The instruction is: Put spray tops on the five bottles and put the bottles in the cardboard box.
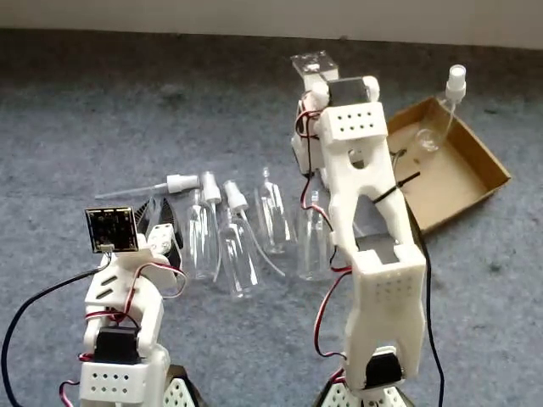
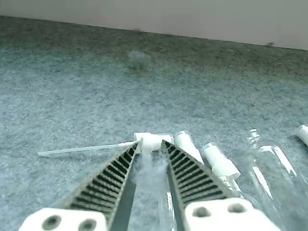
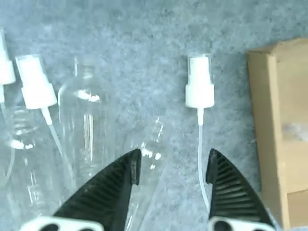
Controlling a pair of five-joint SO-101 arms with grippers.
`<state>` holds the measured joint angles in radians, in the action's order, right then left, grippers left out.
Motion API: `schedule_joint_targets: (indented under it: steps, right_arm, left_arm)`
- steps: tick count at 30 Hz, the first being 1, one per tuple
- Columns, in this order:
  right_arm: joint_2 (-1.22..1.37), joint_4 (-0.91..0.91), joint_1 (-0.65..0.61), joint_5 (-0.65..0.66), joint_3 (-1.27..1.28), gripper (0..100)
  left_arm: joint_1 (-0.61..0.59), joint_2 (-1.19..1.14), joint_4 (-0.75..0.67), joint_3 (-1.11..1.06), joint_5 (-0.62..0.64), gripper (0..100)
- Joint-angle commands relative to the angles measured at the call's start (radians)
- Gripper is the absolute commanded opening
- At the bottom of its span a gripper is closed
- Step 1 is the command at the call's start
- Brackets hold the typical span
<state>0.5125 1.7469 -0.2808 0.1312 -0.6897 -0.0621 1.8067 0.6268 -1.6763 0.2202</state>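
The cardboard box (image 1: pixel 462 182) sits at the far right of the grey tabletop (image 1: pixel 102 110). One bottle (image 1: pixel 429 140) is inside it, with its white spray top sticking up by the far wall. Four other bottles (image 1: pixel 240 259) lie side by side in the middle, outside the box. The left hand (image 2: pixel 150 145) is open a little and holds nothing; a loose spray top (image 2: pixel 154 138) lies right at its tips. The right hand (image 3: pixel 174 156) is partly open and empty, above a bottle neck (image 3: pixel 155 132) and another loose top (image 3: pixel 199 89) near the box.
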Motion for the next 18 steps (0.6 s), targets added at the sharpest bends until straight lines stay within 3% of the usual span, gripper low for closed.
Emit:
schedule_joint_targets:
  steps: [1, 4, 9, 14, 18]
  right_arm:
    - [-0.166, 0.019, -0.024, -0.083, 0.236, 19.5]
    - [-0.196, -0.018, -0.027, -0.097, 0.39, 19.5]
    - [-0.173, -0.073, -0.031, -0.144, 0.414, 20.1]
    - [-0.163, -0.07, -0.084, -0.158, 0.41, 33.0]
    - [-0.165, -0.071, -0.143, -0.166, 0.403, 33.7]
  left_arm:
    - [0.019, 0.002, -0.02, -0.019, -0.015, 4]
    - [0.019, 0.004, -0.02, -0.019, -0.015, 4]
    - [0.019, 0.004, -0.02, -0.019, -0.015, 4]
    - [0.019, 0.002, -0.02, -0.019, -0.015, 4]
    - [0.019, 0.002, -0.02, -0.019, -0.015, 4]
